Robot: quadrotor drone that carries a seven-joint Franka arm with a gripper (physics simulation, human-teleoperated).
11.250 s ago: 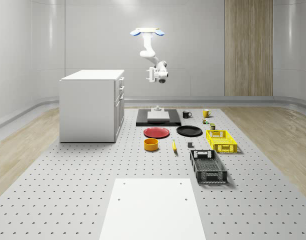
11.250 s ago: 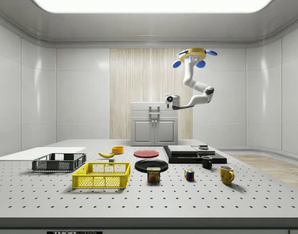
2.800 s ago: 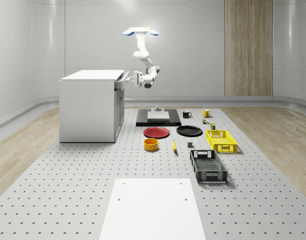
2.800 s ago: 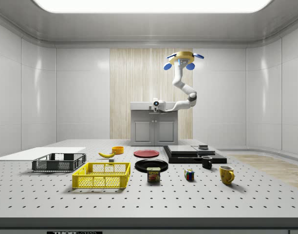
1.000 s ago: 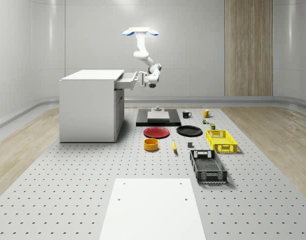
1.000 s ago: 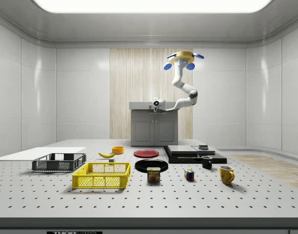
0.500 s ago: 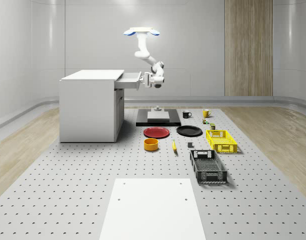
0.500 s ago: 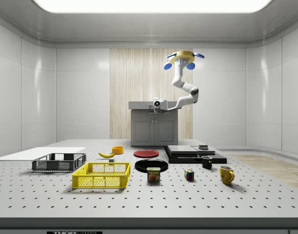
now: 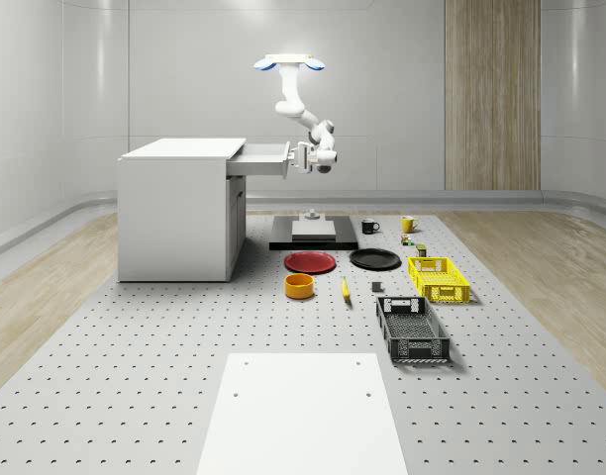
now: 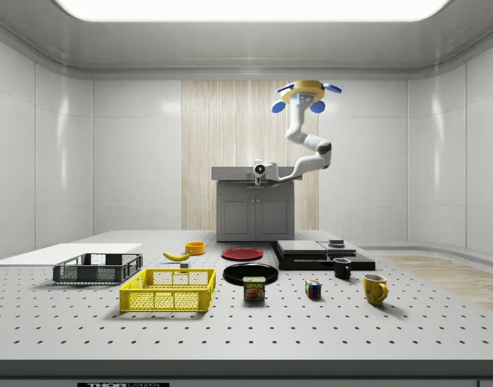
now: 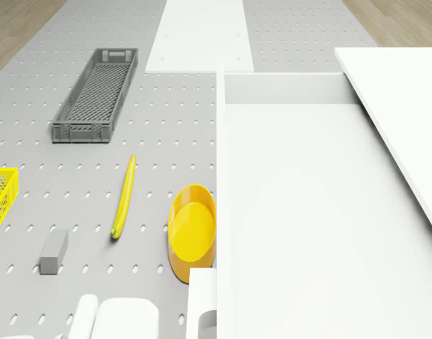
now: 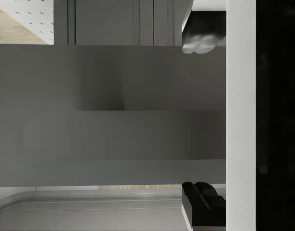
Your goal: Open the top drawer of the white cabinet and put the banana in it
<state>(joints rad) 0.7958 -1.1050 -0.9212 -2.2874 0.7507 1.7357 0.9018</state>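
The pincer (image 9: 294,159) is open in front of the top drawer (image 9: 261,158), pulled well out beneath the hovering drone (image 9: 291,63). The banana (image 11: 123,195) looks light, soft and bruisable, probably best gripped mid-length.

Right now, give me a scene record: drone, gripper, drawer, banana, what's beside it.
drone: hovers past the cabinet's drawer side, above the black slab
gripper: at the drawer front, open, off its handle
drawer: top drawer pulled out, nothing in it
banana: on the table, untouched
beside banana: orange bowl, gray block
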